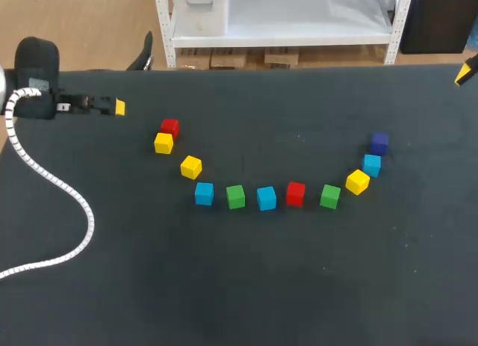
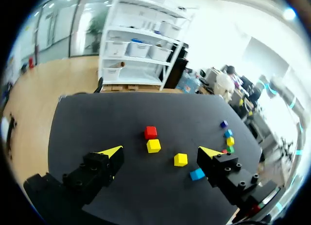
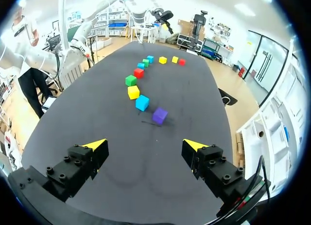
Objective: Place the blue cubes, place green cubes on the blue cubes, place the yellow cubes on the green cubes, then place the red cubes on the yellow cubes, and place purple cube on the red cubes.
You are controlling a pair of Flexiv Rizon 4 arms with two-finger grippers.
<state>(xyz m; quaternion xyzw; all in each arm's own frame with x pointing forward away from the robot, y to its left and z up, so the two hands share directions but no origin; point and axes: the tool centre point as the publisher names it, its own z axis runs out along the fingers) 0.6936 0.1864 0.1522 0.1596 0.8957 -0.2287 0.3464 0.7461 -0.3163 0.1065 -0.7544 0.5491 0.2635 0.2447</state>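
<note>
1. Your first targets lie in an arc of cubes on the table (image 1: 246, 286): the left blue cube (image 1: 204, 193), the middle blue cube (image 1: 267, 198), and the right blue cube (image 1: 372, 165) just beside the purple cube (image 1: 379, 143).
2. They look rigid, light and smooth-faced (likely to skid if nudged). Pinch two opposite flat faces, not those facing a neighbour.
3. No tray or bin stands on the table; every cube lies straight on it.
4. The left gripper (image 2: 163, 152), near the arc's end red cube (image 1: 169, 126), and the right gripper (image 3: 146, 145) both hang spread wide, holding nothing.
</note>
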